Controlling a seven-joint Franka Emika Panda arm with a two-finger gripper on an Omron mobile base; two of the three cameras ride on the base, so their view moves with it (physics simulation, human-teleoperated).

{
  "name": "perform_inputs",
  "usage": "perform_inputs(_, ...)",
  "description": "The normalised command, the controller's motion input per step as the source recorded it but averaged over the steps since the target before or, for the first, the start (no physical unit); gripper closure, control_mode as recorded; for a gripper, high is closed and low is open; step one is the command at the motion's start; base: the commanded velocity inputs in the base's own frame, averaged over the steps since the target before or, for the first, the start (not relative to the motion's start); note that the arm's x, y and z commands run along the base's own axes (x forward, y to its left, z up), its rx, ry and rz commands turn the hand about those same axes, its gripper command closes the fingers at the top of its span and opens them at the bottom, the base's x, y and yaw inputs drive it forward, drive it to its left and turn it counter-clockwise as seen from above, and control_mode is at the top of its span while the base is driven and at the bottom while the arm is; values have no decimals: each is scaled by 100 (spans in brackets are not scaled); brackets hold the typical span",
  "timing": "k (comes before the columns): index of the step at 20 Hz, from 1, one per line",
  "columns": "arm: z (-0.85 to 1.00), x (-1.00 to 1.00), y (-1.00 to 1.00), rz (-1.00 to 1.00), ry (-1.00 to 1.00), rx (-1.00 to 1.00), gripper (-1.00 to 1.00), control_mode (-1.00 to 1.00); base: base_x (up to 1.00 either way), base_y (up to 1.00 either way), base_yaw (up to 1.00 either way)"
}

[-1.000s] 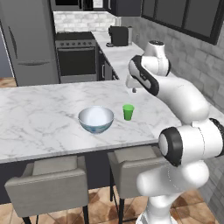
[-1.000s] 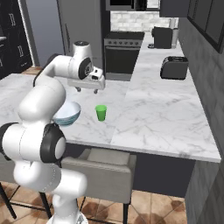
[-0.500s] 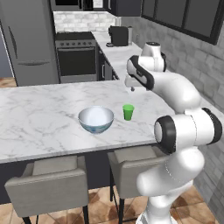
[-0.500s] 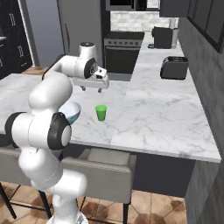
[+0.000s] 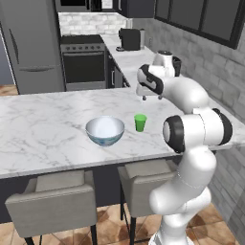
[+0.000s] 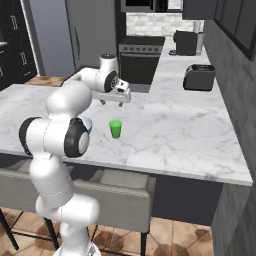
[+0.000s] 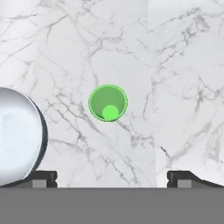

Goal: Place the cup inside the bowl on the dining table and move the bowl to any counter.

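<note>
— While the chairs are passed over at the near edge, where is the action to be found?
— On the marble worktop, where the bowl is seen standing upright, white inside, and the cup is set just beside it, apart, mouth up.
— How is that cup expected to handle?
— It is judged light and rigid, with smooth tapered walls that may slip; a hold across the sides near the rim would be favoured. The bowl looks wider and heavier, so its rim is the likely hold.
— And the gripper?
— The gripper is held above and just short of the cup, pointed straight down, jaws spread fully, nothing gripped. The arm is arched over the worktop from the base, and farther back a toaster and oven are seen.
</note>
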Motion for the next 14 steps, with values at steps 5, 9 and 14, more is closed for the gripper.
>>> perform_inputs(5,-17,52,0,0,0,0,-100,-100,0,0,0)
perform_inputs(9,-10,40,0,0,0,0,-100,-100,0,0,0)
perform_inputs(14,-13,47,0,0,0,0,-100,-100,0,0,0)
